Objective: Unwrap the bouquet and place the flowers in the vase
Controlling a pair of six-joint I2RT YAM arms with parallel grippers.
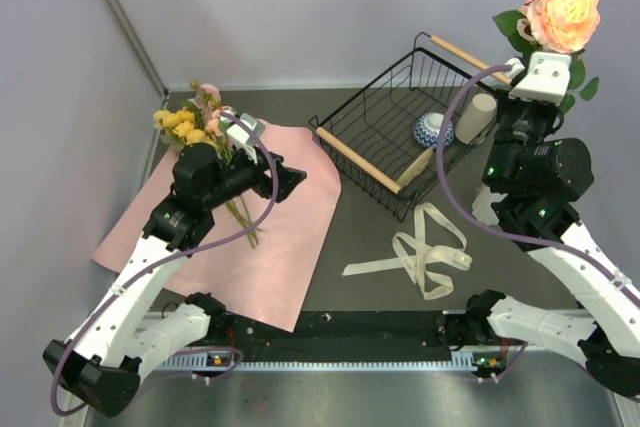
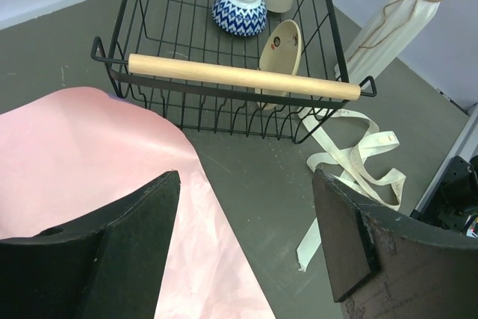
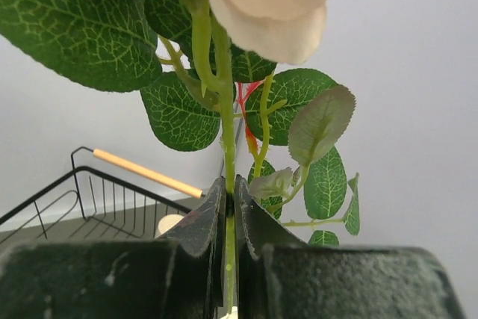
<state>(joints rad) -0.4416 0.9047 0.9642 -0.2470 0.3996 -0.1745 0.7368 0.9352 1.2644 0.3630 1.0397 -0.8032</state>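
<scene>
- Holding a peach artificial rose (image 1: pixel 565 12) high at the far right, the right gripper (image 3: pixel 230 203) has its fingers pressed together on the rose's green stem. In its wrist view we see broad green leaves fanning out just above the fingertips.
- We note the left gripper (image 1: pixel 288 182) hovering over a lilac-pink sheet of wrapping paper (image 1: pixel 290 257), its fingers (image 2: pixel 142 244) well apart with nothing between them.
- The wrapping paper lies opened flat on the left half of the dark grey table (image 1: pixel 370 237).
- The other long-stemmed artificial flowers (image 1: pixel 195 122), yellow clusters and pink blooms, lie on the far left part of the sheet. Their heads point away from the arms and their stems run under the left arm.
- A cream ribbon (image 1: pixel 430 252) lies in loose loops on the bare table between the sheet and the right arm, apart from the paper.
- The tall white ribbed ceramic vase (image 2: pixel 403 20) with a wavy rim stands upright close beside one end of a black wire basket (image 1: pixel 365 112). We see it clearly only in the left wrist view and cannot see inside it.
- The basket has two wooden bar handles and holds three things:
  - a blue-and-white patterned bowl (image 1: pixel 432 129);
  - a smooth cream cylinder cup (image 1: pixel 478 117);
  - a cream plate standing on edge by the basket's near wall.
</scene>
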